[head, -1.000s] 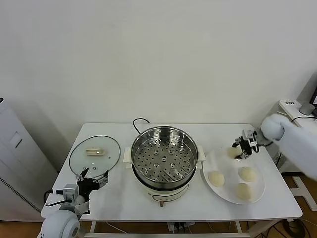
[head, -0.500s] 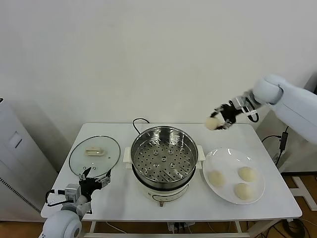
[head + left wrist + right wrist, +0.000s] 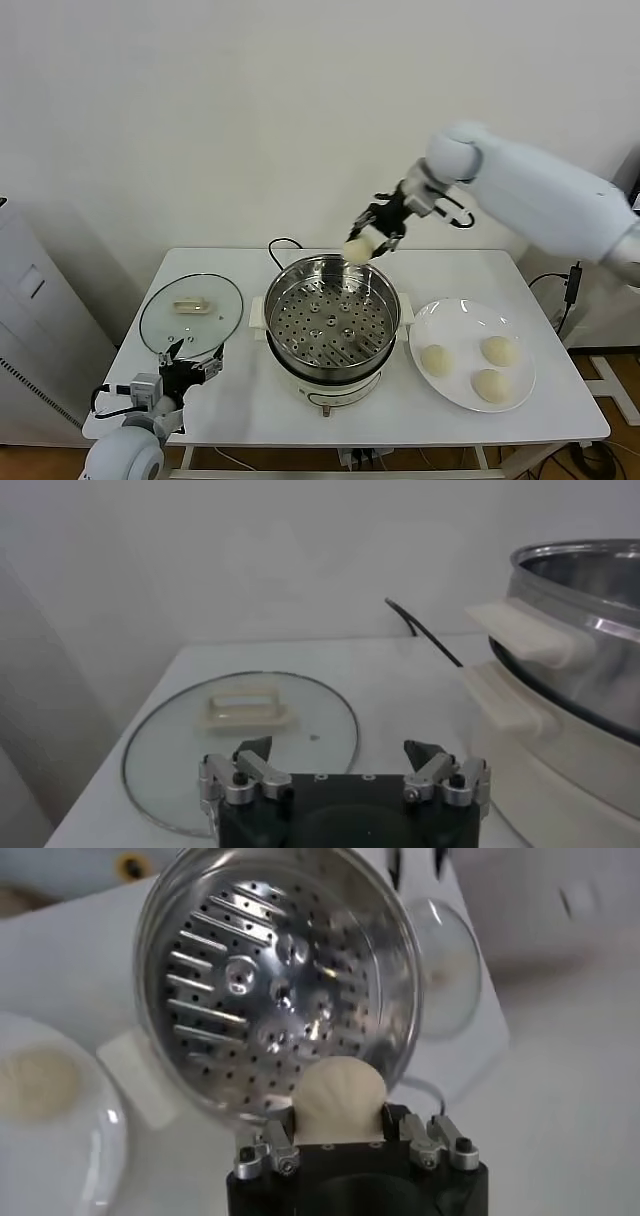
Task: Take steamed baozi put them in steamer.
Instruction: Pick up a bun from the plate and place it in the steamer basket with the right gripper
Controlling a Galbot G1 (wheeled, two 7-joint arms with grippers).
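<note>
My right gripper point(image 3: 372, 238) is shut on a cream-white baozi point(image 3: 357, 250) and holds it in the air just above the far rim of the steamer point(image 3: 330, 322). From the right wrist the same baozi point(image 3: 338, 1098) shows squeezed between the jaws, over the perforated steel tray point(image 3: 262, 1008). Three more baozi point(image 3: 437, 359) point(image 3: 500, 350) point(image 3: 491, 385) lie on the white plate point(image 3: 460, 318) to the right of the steamer. My left gripper point(image 3: 188, 362) rests open near the table's front left, empty, beside the glass lid point(image 3: 191, 310).
The glass lid with its beige handle point(image 3: 246, 706) lies flat on the table left of the steamer. A black power cord point(image 3: 281, 244) runs behind the pot. A grey cabinet point(image 3: 35, 320) stands to the far left.
My right gripper has lifted one baozi off the plate and carried it left, from above the plate to over the steamer's far rim. The left arm has stayed put.
</note>
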